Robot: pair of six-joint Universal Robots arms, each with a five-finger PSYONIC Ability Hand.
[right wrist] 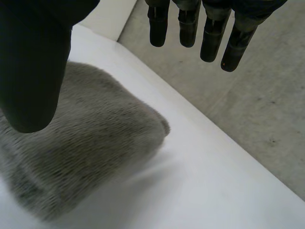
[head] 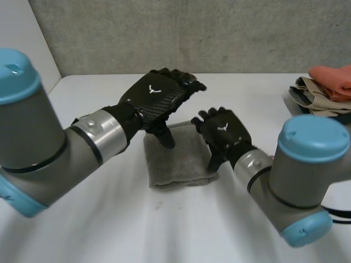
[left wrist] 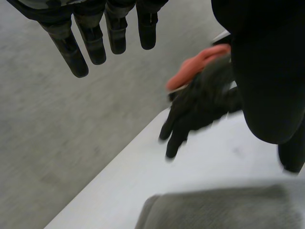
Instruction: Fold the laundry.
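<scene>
Presently, in the head view, the grey towel (head: 181, 161) lies folded on the white table (head: 109, 219), between the two hands. The left hand (head: 156, 96) hovers over its far left corner with fingers straight and thumb pointing down at the cloth; contact cannot be confirmed. The right hand (head: 222, 130) stands at the towel's right edge, fingers relaxed, holding nothing. A pile of laundry (head: 326, 90) sits well apart at the right.

Left wrist view: fingers straight, nothing gripped, towel under the palm.

Right wrist view: fingers straight, with a rounded towel corner below the thumb.

Judgement: the towel reads near square, its slightly longer axis running away from the robot. Any further fold should pinch both corners of one edge and lay them squarely on the opposite edge.
</scene>
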